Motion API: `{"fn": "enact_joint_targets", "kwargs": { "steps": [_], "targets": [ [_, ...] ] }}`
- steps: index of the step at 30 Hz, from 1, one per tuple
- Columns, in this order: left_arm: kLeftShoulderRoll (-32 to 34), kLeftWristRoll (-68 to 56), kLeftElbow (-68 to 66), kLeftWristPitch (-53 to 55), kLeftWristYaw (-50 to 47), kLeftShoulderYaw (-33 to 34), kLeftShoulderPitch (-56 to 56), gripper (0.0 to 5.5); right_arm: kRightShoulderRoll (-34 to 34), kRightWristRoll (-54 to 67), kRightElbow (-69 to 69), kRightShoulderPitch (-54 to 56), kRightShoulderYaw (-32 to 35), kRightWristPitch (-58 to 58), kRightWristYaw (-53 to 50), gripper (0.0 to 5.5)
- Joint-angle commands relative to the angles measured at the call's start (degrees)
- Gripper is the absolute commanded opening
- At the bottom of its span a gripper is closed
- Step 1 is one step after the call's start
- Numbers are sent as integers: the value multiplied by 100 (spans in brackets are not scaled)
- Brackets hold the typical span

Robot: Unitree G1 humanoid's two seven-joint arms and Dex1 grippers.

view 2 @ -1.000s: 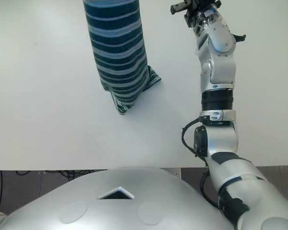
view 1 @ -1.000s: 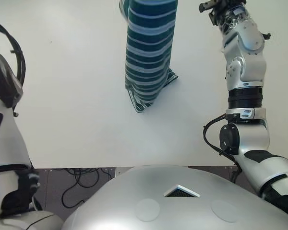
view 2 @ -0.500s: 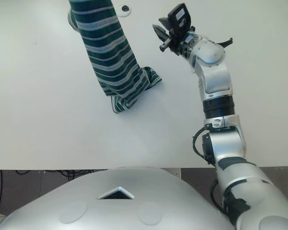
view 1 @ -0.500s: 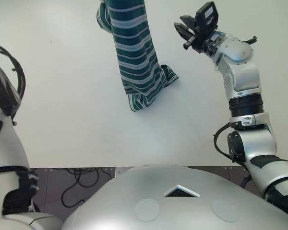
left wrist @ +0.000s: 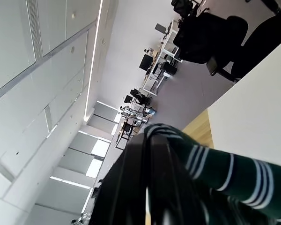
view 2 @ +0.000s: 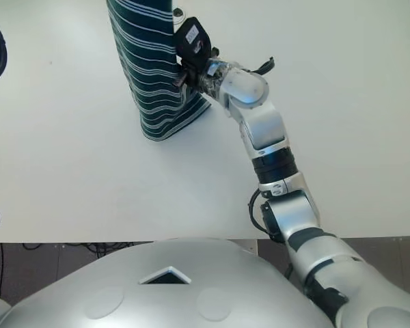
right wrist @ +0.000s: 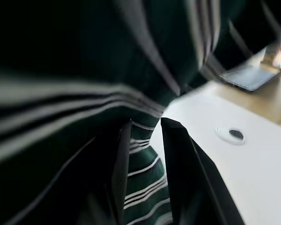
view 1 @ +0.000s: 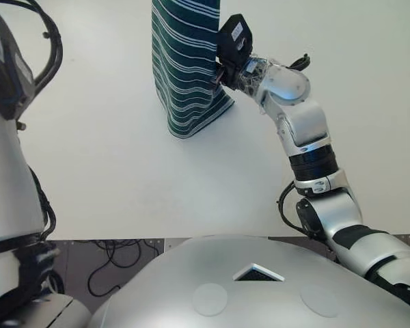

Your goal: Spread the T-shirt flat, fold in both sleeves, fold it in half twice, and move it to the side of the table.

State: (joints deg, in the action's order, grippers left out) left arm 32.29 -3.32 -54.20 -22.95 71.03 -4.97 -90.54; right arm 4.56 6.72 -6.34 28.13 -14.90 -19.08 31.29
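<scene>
1. Right pincer (view 1: 219, 72) has swung in from well off to the side and now sits against the T-shirt (view 1: 184, 61), at the hanging edge.
2. Its two fingers (right wrist: 122, 173) are spread, with striped cloth in and behind the gap. No pinch yet, as far as I can judge.
3. Left pincer (left wrist: 152, 154) is up high and pressed together on bunched cloth, so the shirt dangles from it as a narrow column.
4. Below the right pincer, the hem touches the table (view 1: 109, 171). The rest of the shirt hangs above and beside the pincer.
5. Risk: closing on a doubled layer or a mere sliver of the edge, so the cloth slips out when pulled sideways.
6. Risk: pulling apart while the shirt is rolled up, which would leave it twisted on the table and not flat.
7. Risk: the hem drags and folds under when lowered.
8. Material: soft, limp knit, dark green with thin pale stripes; it creases easily and has no stiffness.
9. Table is a smooth, matte white slab offering little grip. Pincer fingers are hard black flat bars.
</scene>
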Motion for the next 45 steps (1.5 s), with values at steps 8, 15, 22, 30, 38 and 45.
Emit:
{"fn": "enact_joint_targets", "kwargs": {
  "steps": [8,15,22,30,38,45],
  "targets": [
    [-113,452,-902,-586,-477,-5,-572,0,-297,204,1221,315,-59,-1235,-360,117],
    [-38,386,-817,-625,-363,99,-468,0,-348,670,1606,390,302,-1729,-413,117],
    [85,62,52,-457,121,172,105,0,743,2710,2719,729,2114,-3165,269,197],
    [227,-155,1383,33,111,164,938,0,1834,3821,2823,1052,2786,-3903,442,333],
    [331,-343,2226,445,120,155,1337,0,2206,2955,1348,995,2133,-2932,932,337],
    [395,-383,2618,614,84,123,1580,0,2229,3009,934,1003,1951,-2810,1460,271]
  ]
}}
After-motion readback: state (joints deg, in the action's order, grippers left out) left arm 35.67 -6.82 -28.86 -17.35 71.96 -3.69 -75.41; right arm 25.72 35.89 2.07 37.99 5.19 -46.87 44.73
